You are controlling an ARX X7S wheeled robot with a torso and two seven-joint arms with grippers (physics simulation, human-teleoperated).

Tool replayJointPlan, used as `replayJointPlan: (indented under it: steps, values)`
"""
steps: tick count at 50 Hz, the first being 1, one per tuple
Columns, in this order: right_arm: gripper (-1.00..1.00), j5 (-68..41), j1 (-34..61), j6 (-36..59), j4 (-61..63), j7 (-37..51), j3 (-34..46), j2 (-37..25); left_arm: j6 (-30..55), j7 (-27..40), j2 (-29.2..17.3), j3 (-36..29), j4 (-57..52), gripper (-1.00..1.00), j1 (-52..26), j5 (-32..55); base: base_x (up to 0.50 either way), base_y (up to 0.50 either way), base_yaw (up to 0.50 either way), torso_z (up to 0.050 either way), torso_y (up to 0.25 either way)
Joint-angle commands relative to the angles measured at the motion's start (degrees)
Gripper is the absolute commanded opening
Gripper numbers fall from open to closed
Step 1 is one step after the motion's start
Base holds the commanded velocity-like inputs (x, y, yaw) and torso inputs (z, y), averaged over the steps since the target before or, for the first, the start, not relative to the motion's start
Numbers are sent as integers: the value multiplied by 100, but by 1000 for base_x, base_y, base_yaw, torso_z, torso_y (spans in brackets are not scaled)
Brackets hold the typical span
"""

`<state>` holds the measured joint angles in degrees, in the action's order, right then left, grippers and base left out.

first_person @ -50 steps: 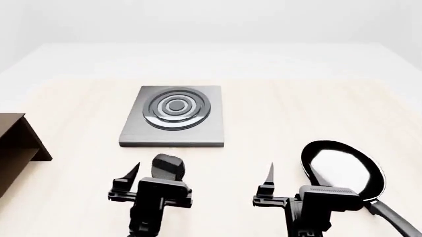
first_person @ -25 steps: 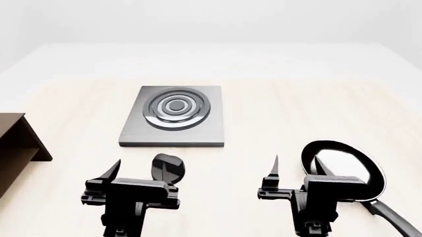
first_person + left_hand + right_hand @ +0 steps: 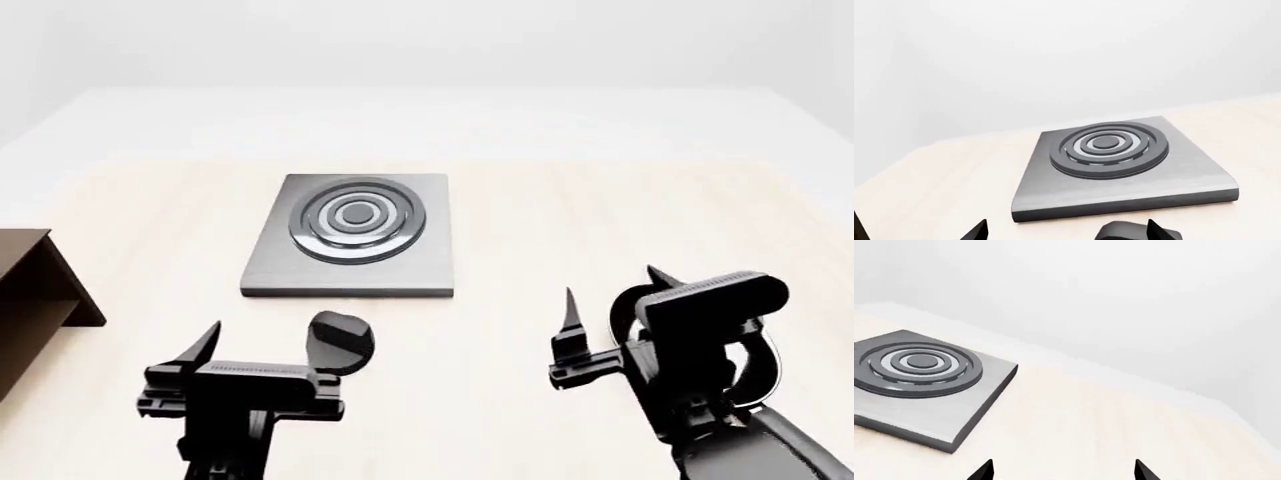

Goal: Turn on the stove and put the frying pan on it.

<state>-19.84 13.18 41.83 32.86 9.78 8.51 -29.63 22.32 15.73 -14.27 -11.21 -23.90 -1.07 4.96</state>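
Observation:
The stove (image 3: 354,235) is a dark-grey slab with a ring burner, at mid-table. Its black knob (image 3: 339,340) stands apart, just in front of it. My left gripper (image 3: 267,345) is open and empty, level with the knob, its right finger beside it. In the left wrist view the stove (image 3: 1121,160) lies ahead and the knob (image 3: 1131,233) sits by one fingertip of the gripper (image 3: 1067,232). My right gripper (image 3: 614,290) is open and empty, raised above the frying pan (image 3: 770,365), which it mostly hides. The right wrist view shows the stove (image 3: 921,375) and open gripper (image 3: 1064,472), no pan.
A brown wooden shelf (image 3: 34,300) stands at the table's left edge. The pale wooden table (image 3: 601,220) stretches behind and right of the stove to a white back wall.
The left gripper has shifted left, uncovering the knob. The right gripper has risen and moved forward and right, now covering most of the pan.

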Motion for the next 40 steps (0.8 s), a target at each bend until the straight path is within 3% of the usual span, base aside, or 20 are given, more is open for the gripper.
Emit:
replayJointPlan:
  steps: [1, 7, 12, 20, 27, 40]
  values:
    - [100, -531, 769, 1585, 206, -715, -57, -697, -253, -206, 30, -33, 246, 100, -44, -64, 0, 0, 0, 0, 0]
    - [100, -442, 1177, 2013, 247, -1004, 323, -1302, -306, -216, 15, -4, 334, 100, -54, 0, 0, 0, 0, 0, 0]
    - [100, -17, 1379, 2063, 468, -1170, 1129, -1894, -368, -221, 2, -43, 367, 100, -32, 2, 0, 0, 0, 0, 0]
    - [100, -154, 1654, 2967, 411, -1386, 1375, -2139, -497, -240, -41, -1, 483, 100, 0, 72, 0, 0, 0, 0, 0]
    - [100, -21, 2328, 3591, -40, -1757, 2156, -2443, -649, -246, -45, 11, 620, 100, 37, 121, 0, 0, 0, 0, 0]
    - [100, 51, 2846, 3642, -558, -2356, 2881, -2807, -702, -230, -71, -7, 699, 100, 28, 156, 0, 0, 0, 0, 0]
